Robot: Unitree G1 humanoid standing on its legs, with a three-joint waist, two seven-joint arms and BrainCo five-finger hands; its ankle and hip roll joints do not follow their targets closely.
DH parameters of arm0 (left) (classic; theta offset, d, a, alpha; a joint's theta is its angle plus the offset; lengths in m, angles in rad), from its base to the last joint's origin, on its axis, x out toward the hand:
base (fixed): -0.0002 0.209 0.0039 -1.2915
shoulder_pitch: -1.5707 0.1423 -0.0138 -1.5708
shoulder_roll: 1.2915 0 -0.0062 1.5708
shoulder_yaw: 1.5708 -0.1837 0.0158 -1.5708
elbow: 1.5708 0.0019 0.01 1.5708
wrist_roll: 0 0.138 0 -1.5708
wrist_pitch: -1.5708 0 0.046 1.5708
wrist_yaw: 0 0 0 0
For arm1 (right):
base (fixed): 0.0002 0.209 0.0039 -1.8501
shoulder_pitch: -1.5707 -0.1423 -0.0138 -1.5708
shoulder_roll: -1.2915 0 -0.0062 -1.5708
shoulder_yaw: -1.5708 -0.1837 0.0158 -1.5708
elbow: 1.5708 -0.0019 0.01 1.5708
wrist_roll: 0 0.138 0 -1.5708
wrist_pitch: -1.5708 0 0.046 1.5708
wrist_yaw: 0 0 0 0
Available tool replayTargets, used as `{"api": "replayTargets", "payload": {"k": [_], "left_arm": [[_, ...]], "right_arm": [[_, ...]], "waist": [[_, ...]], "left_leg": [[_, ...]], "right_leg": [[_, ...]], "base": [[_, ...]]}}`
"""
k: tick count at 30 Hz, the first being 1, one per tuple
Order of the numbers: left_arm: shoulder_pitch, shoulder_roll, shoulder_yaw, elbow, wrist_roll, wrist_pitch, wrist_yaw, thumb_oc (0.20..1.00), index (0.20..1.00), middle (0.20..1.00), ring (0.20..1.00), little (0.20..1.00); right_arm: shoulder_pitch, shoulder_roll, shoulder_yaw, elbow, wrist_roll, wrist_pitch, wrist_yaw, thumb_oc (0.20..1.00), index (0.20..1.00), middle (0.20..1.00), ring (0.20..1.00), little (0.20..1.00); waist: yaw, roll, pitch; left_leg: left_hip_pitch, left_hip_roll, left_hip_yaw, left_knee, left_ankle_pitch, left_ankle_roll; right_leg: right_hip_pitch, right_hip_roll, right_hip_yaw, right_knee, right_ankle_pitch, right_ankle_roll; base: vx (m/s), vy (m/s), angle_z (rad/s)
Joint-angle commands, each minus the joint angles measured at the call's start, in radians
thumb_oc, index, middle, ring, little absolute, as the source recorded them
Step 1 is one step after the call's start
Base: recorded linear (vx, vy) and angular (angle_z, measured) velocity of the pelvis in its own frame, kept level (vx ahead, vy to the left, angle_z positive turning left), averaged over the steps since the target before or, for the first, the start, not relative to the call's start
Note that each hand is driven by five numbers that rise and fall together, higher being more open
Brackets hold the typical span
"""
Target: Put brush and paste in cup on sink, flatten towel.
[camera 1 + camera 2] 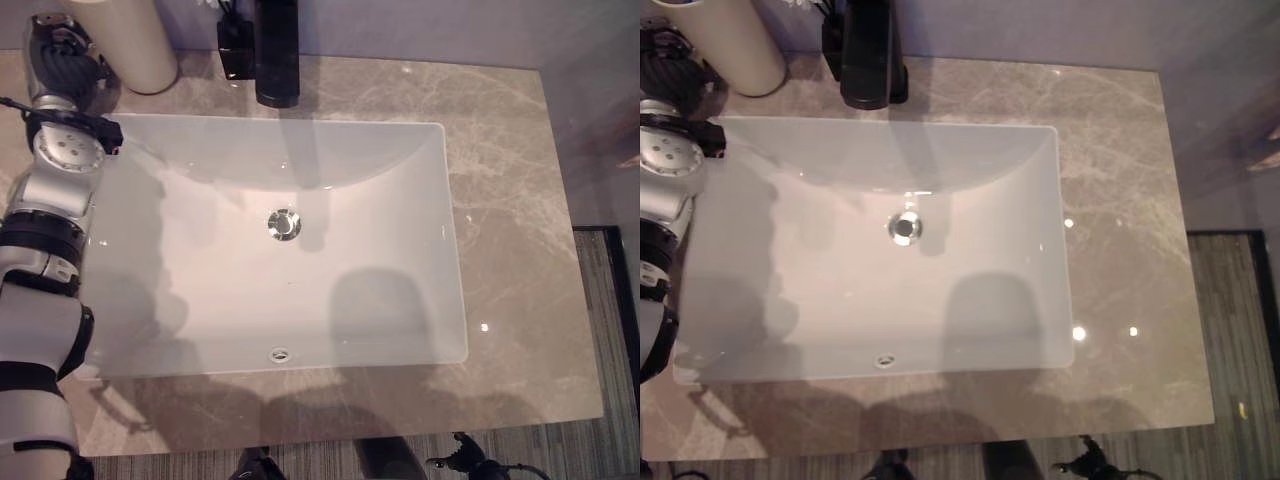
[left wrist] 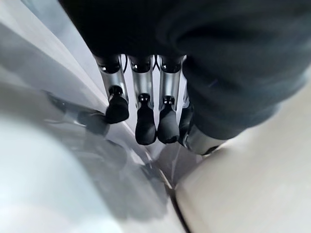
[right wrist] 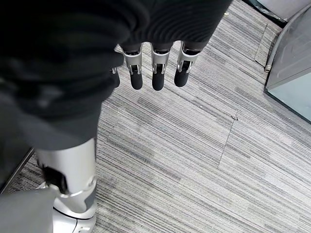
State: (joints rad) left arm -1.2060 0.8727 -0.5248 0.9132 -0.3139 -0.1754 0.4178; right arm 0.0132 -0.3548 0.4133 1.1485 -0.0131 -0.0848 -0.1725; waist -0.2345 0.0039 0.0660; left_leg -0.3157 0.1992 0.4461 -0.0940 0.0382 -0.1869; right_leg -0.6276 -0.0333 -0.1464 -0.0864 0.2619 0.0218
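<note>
A tall cream cup stands on the marble counter at the sink's back left corner. My left hand is raised just left of the cup, over the basin's corner. In the left wrist view its fingers are nearly closed, and the cup's cream wall is close beside them. My right hand hangs low over grey striped carpet, fingers loose and empty. The white rectangular sink has only its metal drain inside.
A black faucet stands at the back middle of the sink, with a small black holder next to it. Bare marble counter runs to the right of the basin. Carpet lies past the counter's front and right edges.
</note>
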Motion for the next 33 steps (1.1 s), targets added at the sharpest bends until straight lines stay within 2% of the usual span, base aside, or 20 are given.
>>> {"api": "replayTargets", "payload": {"k": [1,9,12,15,16,18,19,20,24,26,27,30,31,32,33], "left_arm": [[0.002,0.004,0.044,-0.047,0.02,-0.06,0.004,0.2,0.2,0.2,0.2,0.2],[0.037,-0.008,0.09,-0.007,0.091,-0.019,0.052,0.2,0.2,0.2,0.2,0.2],[0.098,-0.019,0.146,-0.017,0.125,0.001,0.083,0.2,0.2,0.2,0.2,0.2],[0.176,-0.036,0.209,-0.083,0.129,-0.011,0.12,0.2,0.2,0.2,0.2,0.2],[0.282,-0.026,0.278,-0.19,0.16,-0.039,0.16,0.2,0.2,0.2,0.2,0.2],[0.437,-0.044,0.395,-0.317,0.157,-0.071,0.195,0.2,0.2,0.2,0.2,0.2],[0.593,-0.059,0.497,-0.43,0.171,-0.099,0.213,0.2,0.2,0.2,0.2,0.2],[0.6,-0.06,0.502,-0.435,0.173,-0.097,0.213,0.2,0.2,0.2,0.2,0.2],[0.8,-0.115,0.626,-0.579,0.192,-0.116,0.21,0.2,0.2,0.2,0.2,0.2],[0.857,-0.136,0.657,-0.615,0.198,-0.12,0.208,0.2,0.2,0.2,0.2,0.2],[0.924,-0.174,0.691,-0.663,0.202,-0.127,0.188,0.2,0.2,0.2,0.2,0.2],[1.02,-0.222,0.727,-0.736,0.211,-0.132,0.153,0.2,0.2,0.2,0.2,0.2],[1.024,-0.223,0.729,-0.74,0.211,-0.131,0.152,0.2,0.2,0.2,0.2,0.2],[1.078,-0.246,0.744,-0.78,0.218,-0.132,0.125,0.2,0.2,0.2,0.2,0.2],[1.107,-0.258,0.748,-0.796,0.224,-0.135,0.116,0.222,0.222,0.222,0.222,0.222]], "right_arm": [[-0.032,-0.056,-0.022,0.004,0.028,0.005,-0.013,1.0,1.0,1.0,1.0,1.0],[-0.028,-0.062,-0.021,0.015,0.009,0.011,-0.021,1.0,1.0,1.0,1.0,1.0],[-0.022,-0.068,-0.036,0.019,0.003,0.013,-0.025,1.0,1.0,1.0,1.0,1.0],[-0.019,-0.069,-0.046,0.029,0.001,0.016,-0.028,1.0,1.0,1.0,1.0,1.0],[-0.023,-0.059,-0.051,0.034,-0.006,0.019,-0.027,1.0,1.0,1.0,1.0,1.0],[-0.022,-0.058,-0.049,0.021,-0.008,0.017,-0.016,1.0,1.0,1.0,1.0,1.0],[-0.017,-0.06,-0.066,0.005,-0.008,0.014,0.0,1.0,1.0,1.0,1.0,1.0],[-0.017,-0.061,-0.063,0.004,-0.008,0.015,0.0,1.0,1.0,1.0,1.0,1.0],[-0.011,-0.074,-0.11,0.02,-0.009,0.021,0.015,1.0,1.0,1.0,1.0,1.0],[0.002,-0.076,-0.119,0.022,-0.012,0.024,0.018,1.0,1.0,1.0,1.0,1.0],[0.018,-0.078,-0.143,0.041,-0.025,0.033,0.025,1.0,1.0,1.0,1.0,1.0],[0.043,-0.067,-0.174,0.082,-0.048,0.051,0.034,1.0,1.0,1.0,1.0,1.0],[0.044,-0.067,-0.173,0.083,-0.049,0.051,0.034,1.0,1.0,1.0,1.0,1.0],[0.051,-0.062,-0.183,0.095,-0.06,0.06,0.052,1.0,1.0,1.0,1.0,1.0],[0.057,-0.057,-0.201,0.102,-0.052,0.062,0.051,1.0,1.0,1.0,1.0,1.0]], "waist": [[-0.037,0.039,0.068],[-0.033,0.038,0.07],[-0.025,0.035,0.063],[-0.017,0.03,0.059],[-0.004,0.001,0.053],[0.018,-0.02,0.046],[0.05,-0.047,0.03],[0.047,-0.049,0.029],[0.078,-0.061,-0.006],[0.075,-0.057,-0.017],[0.069,-0.05,-0.039],[0.079,-0.048,-0.06],[0.079,-0.049,-0.06],[0.088,-0.055,-0.061],[0.094,-0.059,-0.055]], "left_leg": [[0.07,0.002,-0.144,0.007,0.018,-0.001],[0.099,-0.002,-0.13,0.007,0.009,0.003],[0.121,-0.007,-0.133,0.007,-0.002,0.007],[0.147,-0.009,-0.143,0.007,-0.009,0.009],[0.176,-0.024,-0.16,0.007,-0.003,0.022],[0.239,-0.037,-0.2,0.007,-0.005,0.033],[0.277,-0.052,-0.265,0.045,-0.032,0.045],[0.274,-0.056,-0.265,0.046,-0.028,0.046],[0.328,-0.083,-0.386,0.104,-0.076,0.07],[0.355,-0.091,-0.398,0.106,-0.092,0.079],[0.395,-0.106,-0.397,0.108,-0.12,0.093],[0.423,-0.157,-0.415,0.129,-0.155,0.12],[0.424,-0.158,-0.415,0.13,-0.156,0.121],[0.429,-0.2,-0.418,0.136,-0.189,0.146],[0.422,-0.221,-0.422,0.143,-0.199,0.157]], "right_leg": [[0.067,0.005,-0.06,0.036,-0.087,0.123],[0.087,0.007,-0.053,0.036,-0.094,0.12],[0.112,0.002,-0.058,0.038,-0.1,0.118],[0.15,-0.003,-0.065,0.033,-0.102,0.119],[0.182,-0.004,-0.073,0.029,-0.088,0.106],[0.236,0.013,-0.052,0.018,-0.092,0.101],[0.279,0.011,-0.026,0.014,-0.099,0.099],[0.278,0.007,-0.026,0.013,-0.096,0.099],[0.345,-0.002,-0.005,0.032,-0.124,0.096],[0.363,-0.007,-0.005,0.047,-0.135,0.098],[0.395,-0.02,-0.004,0.063,-0.139,0.106],[0.429,-0.054,0.01,0.052,-0.104,0.127],[0.432,-0.055,0.011,0.051,-0.102,0.129],[0.431,-0.085,0.024,0.048,-0.073,0.149],[0.426,-0.102,0.031,0.047,-0.05,0.161]], "base": [[0.0,0.0,0.0],[0.0,0.001,-0.02],[-0.01,-0.005,-0.04],[-0.01,-0.018,0.01],[-0.03,-0.039,0.05],[0.02,0.003,-0.23],[0.02,0.032,-0.42],[0.02,0.041,-0.49],[-0.02,0.092,-0.31],[-0.06,0.138,0.18],[-0.11,0.187,0.31],[-0.16,0.217,0.2],[-0.27,0.221,0.08],[-0.31,0.221,0.03],[-0.45,0.295,0.02]]}}
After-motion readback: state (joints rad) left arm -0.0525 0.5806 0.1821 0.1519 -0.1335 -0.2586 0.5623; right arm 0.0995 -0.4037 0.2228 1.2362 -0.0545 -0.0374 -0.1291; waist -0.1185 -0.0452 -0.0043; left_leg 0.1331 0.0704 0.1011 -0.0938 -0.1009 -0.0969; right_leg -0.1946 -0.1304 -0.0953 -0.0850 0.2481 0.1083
